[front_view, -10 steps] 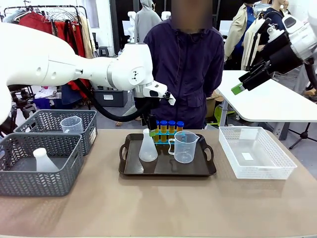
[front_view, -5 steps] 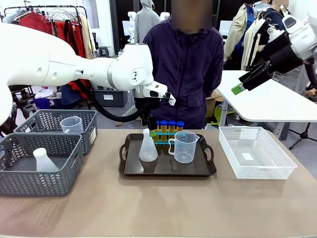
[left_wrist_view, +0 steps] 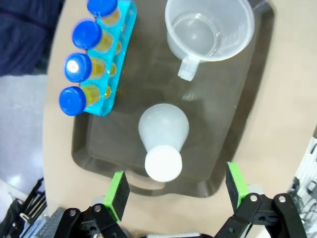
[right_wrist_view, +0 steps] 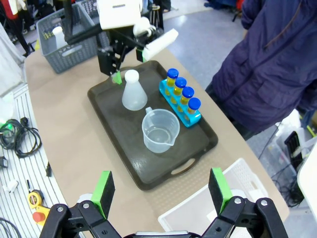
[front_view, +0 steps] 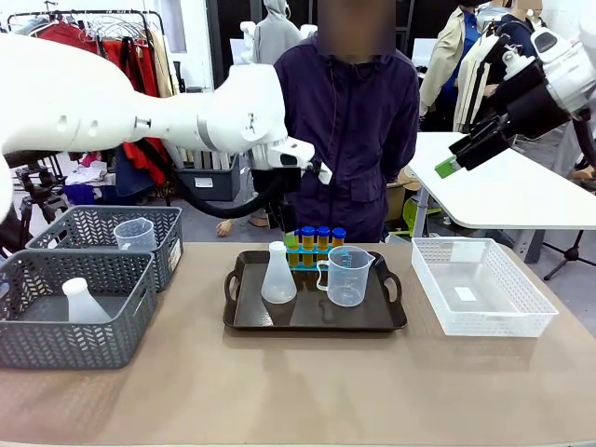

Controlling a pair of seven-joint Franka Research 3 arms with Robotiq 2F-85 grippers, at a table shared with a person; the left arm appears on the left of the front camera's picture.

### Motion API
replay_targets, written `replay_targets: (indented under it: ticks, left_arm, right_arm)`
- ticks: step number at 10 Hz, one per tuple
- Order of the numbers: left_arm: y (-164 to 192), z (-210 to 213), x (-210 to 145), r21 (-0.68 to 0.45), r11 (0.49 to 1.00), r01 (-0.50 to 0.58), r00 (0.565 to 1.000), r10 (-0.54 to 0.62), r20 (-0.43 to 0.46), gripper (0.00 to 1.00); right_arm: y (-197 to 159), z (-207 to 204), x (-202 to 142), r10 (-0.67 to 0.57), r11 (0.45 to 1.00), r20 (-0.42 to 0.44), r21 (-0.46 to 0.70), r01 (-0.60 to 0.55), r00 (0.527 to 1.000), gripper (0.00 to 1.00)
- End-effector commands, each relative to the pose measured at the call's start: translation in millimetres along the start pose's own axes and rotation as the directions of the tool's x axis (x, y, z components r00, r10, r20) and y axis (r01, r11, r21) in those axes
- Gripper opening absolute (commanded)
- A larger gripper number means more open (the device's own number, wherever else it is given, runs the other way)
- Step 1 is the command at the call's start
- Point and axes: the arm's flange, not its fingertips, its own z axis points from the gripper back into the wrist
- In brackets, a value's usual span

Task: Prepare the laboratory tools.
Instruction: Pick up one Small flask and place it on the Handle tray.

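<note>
Tray: dark, mid-table | flask: upright on tray's left part | beaker: on tray, right of flask | four tubes: in blue rack at tray's far edge | left gripper: above tray over flask, fingers spread, empty | right gripper: raised well right of tray, fingers spread, empty

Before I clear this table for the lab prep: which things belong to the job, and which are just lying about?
Belongs to the job:
- four blue-capped tubes in their rack
- measuring beaker on the tray
- conical flask on the tray

Just lying about:
- grey baskets, holding another flask and beaker
- white lattice basket
</note>
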Motion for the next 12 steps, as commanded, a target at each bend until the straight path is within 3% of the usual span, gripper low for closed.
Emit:
replay_targets:
  ticks: [1,5,8,12]
  left_arm:
    - [2,33,-14,-0.067,0.997,0.047,0.995,-0.041,0.092,1.00]
    - [-13,103,-33,-0.054,0.989,0.138,0.951,-0.117,0.287,1.00]
    - [-34,137,-55,0.040,0.989,0.142,0.946,-0.147,0.289,1.00]
    - [-43,157,-99,0.101,0.968,0.229,0.901,-0.250,0.355,1.00]
  right_arm:
    - [-2,-1,0,0.005,1.000,0.026,0.013,-0.005,1.000,1.00]
    - [-2,-1,0,0.005,1.000,0.026,0.013,-0.005,1.000,1.00]
    - [-2,-1,0,0.005,1.000,0.026,0.013,-0.005,1.000,1.00]
    - [-2,-1,0,0.005,1.000,0.026,0.013,-0.005,1.000,1.00]
